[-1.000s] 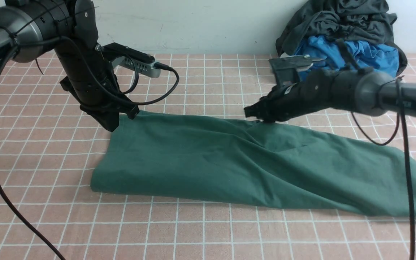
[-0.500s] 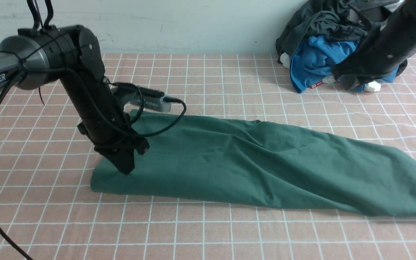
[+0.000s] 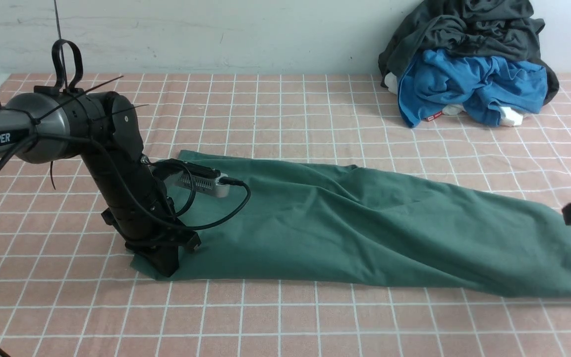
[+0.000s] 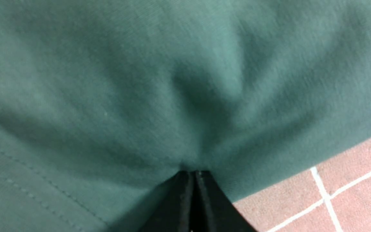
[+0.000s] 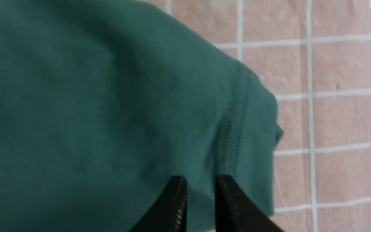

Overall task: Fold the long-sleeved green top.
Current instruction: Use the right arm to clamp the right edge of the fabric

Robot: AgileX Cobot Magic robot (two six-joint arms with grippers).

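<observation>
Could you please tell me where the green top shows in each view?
Front view: green top stretched across the middle.
Left wrist view: fills nearly the whole picture.
Right wrist view: its stitched end fills most.
Shared landmark: pink gridded tablecloth.

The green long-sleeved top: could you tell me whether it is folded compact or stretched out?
Stretched out: the green long-sleeved top lies as one long flat band, no sleeves showing.
</observation>
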